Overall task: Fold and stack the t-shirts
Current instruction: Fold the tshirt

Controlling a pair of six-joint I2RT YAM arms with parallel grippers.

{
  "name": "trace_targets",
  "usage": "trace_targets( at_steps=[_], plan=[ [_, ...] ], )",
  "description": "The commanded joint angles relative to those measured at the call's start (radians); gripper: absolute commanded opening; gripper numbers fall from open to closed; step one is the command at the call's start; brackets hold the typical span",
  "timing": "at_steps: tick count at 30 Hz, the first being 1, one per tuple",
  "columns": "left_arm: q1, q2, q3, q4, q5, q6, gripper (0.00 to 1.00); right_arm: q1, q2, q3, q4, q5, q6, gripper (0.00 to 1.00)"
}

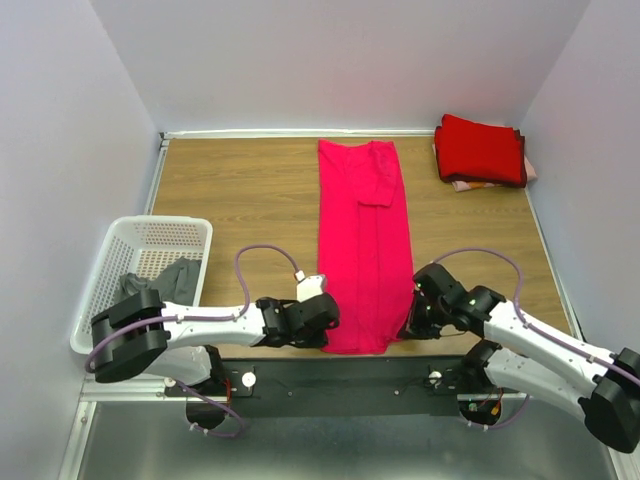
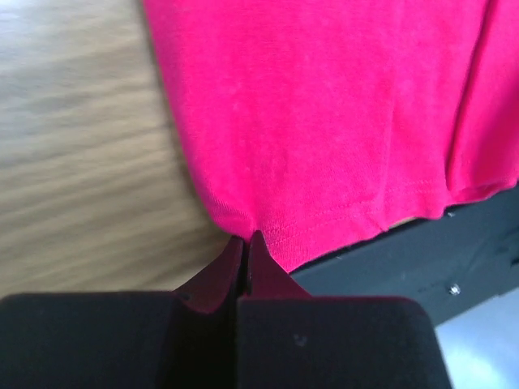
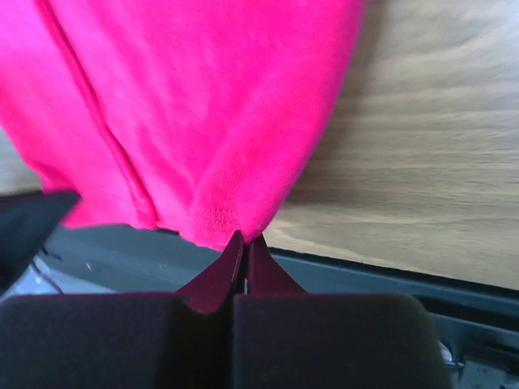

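A white basket holding grey cloth stands at the table's left edge; right of it the left pincer is closed tight on the near left corner of the pink-red t-shirt, which lies as a long narrow strip down the table's middle. The right pincer pinches the hem's near right corner, and folded deeper red t-shirts sit stacked in the far right corner.
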Motion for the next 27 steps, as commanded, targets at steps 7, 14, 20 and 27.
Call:
trace_targets(
  at_steps=[7,14,20,27],
  plan=[
    [0.11,0.01,0.205,-0.066,-0.084,0.095,0.0,0.006,0.124,0.278,-0.015,0.357,-0.018,0.01],
    [0.287,0.105,0.331,0.011,-0.116,0.218,0.0,-0.05,0.316,0.404,0.117,0.477,-0.101,0.0],
    [0.419,0.246,0.442,0.105,-0.132,0.275,0.0,-0.201,0.475,0.464,0.318,0.42,-0.184,0.01],
    [0.516,0.441,0.627,0.174,-0.118,0.333,0.0,-0.306,0.716,0.613,0.453,0.365,-0.265,0.01]
  ],
)
